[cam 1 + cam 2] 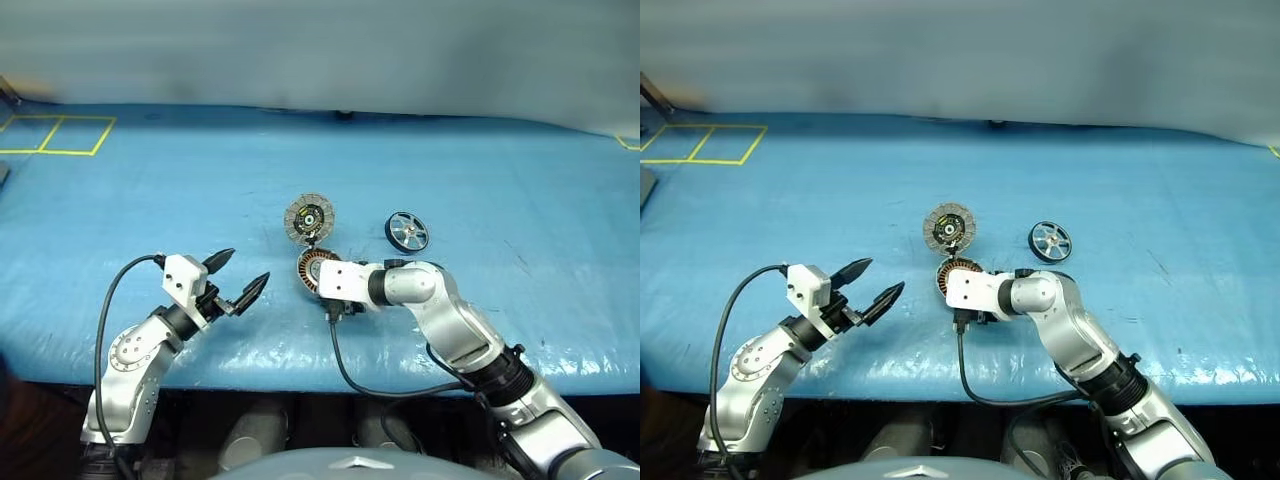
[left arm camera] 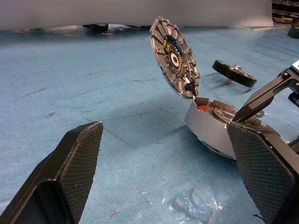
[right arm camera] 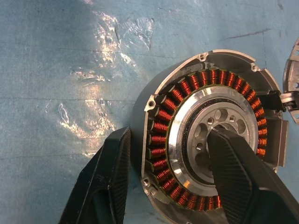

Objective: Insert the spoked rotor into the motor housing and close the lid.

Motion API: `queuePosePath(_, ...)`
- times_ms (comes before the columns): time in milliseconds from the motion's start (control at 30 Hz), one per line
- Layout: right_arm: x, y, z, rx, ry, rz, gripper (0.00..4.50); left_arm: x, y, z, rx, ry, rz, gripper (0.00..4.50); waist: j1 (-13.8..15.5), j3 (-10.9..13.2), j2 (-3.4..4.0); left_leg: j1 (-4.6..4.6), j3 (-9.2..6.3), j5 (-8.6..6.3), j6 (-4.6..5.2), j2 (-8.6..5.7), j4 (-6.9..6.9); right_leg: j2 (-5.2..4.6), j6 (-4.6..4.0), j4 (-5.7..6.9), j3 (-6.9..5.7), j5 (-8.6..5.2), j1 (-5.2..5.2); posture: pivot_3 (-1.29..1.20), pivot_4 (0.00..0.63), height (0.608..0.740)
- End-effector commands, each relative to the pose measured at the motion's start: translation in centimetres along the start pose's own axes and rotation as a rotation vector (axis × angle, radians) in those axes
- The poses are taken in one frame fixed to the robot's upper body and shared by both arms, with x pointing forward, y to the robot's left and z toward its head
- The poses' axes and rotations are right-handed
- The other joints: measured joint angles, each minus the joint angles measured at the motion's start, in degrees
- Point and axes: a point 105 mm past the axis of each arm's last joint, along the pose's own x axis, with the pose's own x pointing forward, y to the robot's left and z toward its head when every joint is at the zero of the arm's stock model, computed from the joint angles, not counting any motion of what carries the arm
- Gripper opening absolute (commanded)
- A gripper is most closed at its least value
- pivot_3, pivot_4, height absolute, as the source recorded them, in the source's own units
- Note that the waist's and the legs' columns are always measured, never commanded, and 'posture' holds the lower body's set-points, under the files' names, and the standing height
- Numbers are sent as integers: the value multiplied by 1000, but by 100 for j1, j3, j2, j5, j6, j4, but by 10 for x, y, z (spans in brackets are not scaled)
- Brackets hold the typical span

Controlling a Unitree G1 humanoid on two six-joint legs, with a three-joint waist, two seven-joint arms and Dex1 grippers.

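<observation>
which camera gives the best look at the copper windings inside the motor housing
The right wrist view: it looks straight down into the motor housing, showing the full ring of windings around the silver hub. The left wrist view sees the housing side-on, with a sliver of copper. In the head views the right arm covers most of it.

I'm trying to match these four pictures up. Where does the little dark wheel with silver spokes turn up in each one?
Left eye view: the spoked wheel lies on the blue table, right of centre.
Right eye view: same spot, right of the raised lid.
Left wrist view: far side, beyond the lid.
Right wrist view: not in it.
Shared landmark: the copper-wound motor cup, beside the lid.
</observation>
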Motion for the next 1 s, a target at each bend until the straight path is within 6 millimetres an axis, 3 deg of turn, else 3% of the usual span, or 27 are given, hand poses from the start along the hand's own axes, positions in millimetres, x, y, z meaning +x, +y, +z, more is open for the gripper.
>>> queuePosePath(33,-5,1,9,-1,-5,-47,2144,1,-3,11,31,-32,-19,4500,-1,0,0,0,0,0,0,0,0,0,0,0,0,0,0,0,150,740)
queuePosePath(333,-4,3,4,74,41,-102,2144,2,-5,11,29,-31,-26,4500,0,0,-1,0,0,0,0,0,1,-1,2,-1,-1,0,2,0,150,740)
queuePosePath(400,-3,4,3,88,47,-102,2891,2,-5,11,29,-30,-25,4500,-1,-1,-1,0,0,0,0,0,1,-1,2,-1,-1,0,2,0,150,740)
queuePosePath(433,-3,4,3,92,47,-103,3031,1,-5,11,30,-30,-25,4500,0,-1,-1,1,0,0,0,0,1,-1,2,-1,-2,0,2,0,150,740)
queuePosePath(567,-7,-1,27,193,-103,-116,4352,1,-4,11,30,-29,-21,4500,-10,0,-1,0,0,0,0,1,0,-1,2,-1,-1,0,2,0,150,740)
queuePosePath(800,-27,-10,61,323,-345,-129,4352,2,-5,11,30,-31,-28,4500,-25,0,-2,0,-1,0,0,1,-1,1,2,-2,-1,0,1,0,150,740)
queuePosePath(867,-33,-19,52,352,-339,-183,4352,2,-6,12,30,-33,-32,4500,-27,0,-1,1,-1,0,0,1,-2,2,2,-2,-1,0,0,0,150,740)
queuePosePath(1000,-50,-32,13,391,-277,-293,4352,2,-7,12,31,-34,-40,4500,12,-2,-4,0,-1,-1,2,-3,-1,-1,5,-7,-3,2,3,0,150,740)
